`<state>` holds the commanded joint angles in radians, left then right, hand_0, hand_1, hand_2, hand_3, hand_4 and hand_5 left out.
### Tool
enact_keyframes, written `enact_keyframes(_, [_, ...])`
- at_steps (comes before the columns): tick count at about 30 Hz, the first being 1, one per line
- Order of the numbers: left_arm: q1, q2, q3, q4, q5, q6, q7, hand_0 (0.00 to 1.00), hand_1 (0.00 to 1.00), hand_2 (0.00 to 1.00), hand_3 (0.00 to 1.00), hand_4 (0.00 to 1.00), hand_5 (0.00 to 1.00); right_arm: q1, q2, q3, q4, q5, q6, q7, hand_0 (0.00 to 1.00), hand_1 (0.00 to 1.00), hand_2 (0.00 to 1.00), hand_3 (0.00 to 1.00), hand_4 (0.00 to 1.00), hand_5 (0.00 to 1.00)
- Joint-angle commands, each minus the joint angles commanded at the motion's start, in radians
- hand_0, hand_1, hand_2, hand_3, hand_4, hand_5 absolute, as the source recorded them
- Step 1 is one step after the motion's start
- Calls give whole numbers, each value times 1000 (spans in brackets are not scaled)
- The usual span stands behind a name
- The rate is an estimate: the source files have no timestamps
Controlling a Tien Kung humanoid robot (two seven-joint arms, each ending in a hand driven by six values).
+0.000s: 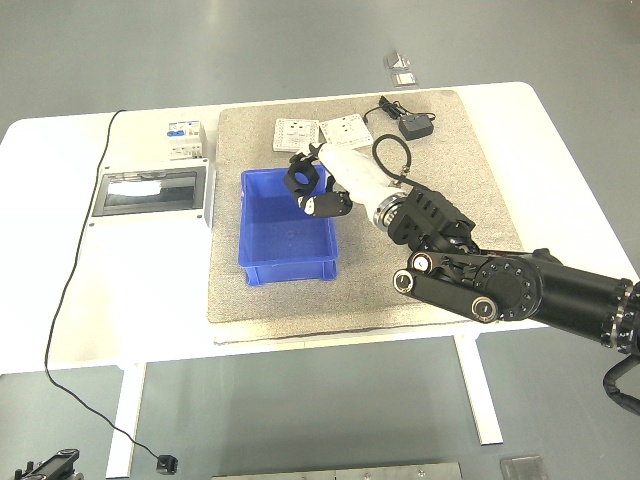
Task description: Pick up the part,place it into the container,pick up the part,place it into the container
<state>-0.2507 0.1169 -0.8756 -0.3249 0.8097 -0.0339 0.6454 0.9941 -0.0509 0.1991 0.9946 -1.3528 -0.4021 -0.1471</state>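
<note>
Head view shows the right hand (312,185) poised over the far right part of the blue container (262,262), its fingers curled around a small dark part (300,176). Open bin floor lies directly below and toward the near left, so release looks like a short drop. Two white plates (322,130) lie just beyond on the grey mat (440,280). The part's ring shape shows. A bit of the left arm shows.
</note>
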Motion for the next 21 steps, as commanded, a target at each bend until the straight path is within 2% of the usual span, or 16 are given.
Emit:
enact_keyframes(2, [0, 0, 0, 0, 1, 0, 0, 723, 696, 585, 519, 569, 566, 1, 2, 3, -1, -14, 8, -5, 501, 286, 374, 536, 374, 2])
enact_keyframes(3, [-1, 0, 1, 0, 2, 0, 0, 723, 695, 585, 519, 567, 565, 2, 5, 6, -6, -38, 20, -13, 514, 571, 738, 799, 872, 439])
enact_keyframes(7, [-2, 0, 1, 0, 6, -1, 0, 723, 695, 585, 519, 567, 565, 11, 19, 0, -32, -141, 67, -43, 514, 571, 738, 799, 872, 439])
enact_keyframes(8, [-2, 0, 2, 0, 5, 0, 0, 723, 697, 585, 519, 567, 565, 13, 21, -4, -35, -167, 71, -47, 540, 864, 946, 998, 996, 549])
enact_keyframes(13, [-5, 0, 0, -1, 0, -3, 0, 723, 697, 585, 519, 567, 565, 19, 29, -12, -41, -199, 72, -53, 540, 864, 946, 998, 996, 549])
enact_keyframes(14, [-5, 0, -1, -1, -1, -4, 0, 726, 698, 586, 520, 553, 583, 19, 30, -16, -43, -198, 74, -54, 604, 969, 998, 998, 998, 640])
enact_keyframes(18, [-8, 0, -3, -1, -1, -6, 0, 726, 698, 586, 520, 553, 583, 18, 31, -29, -46, -177, 80, -49, 604, 969, 998, 998, 998, 640])
enact_keyframes(21, [-11, 1, -8, -2, 10, -9, 0, 729, 701, 590, 521, 536, 590, -12, 10, 16, -25, -168, 46, -37, 613, 968, 998, 998, 998, 642])
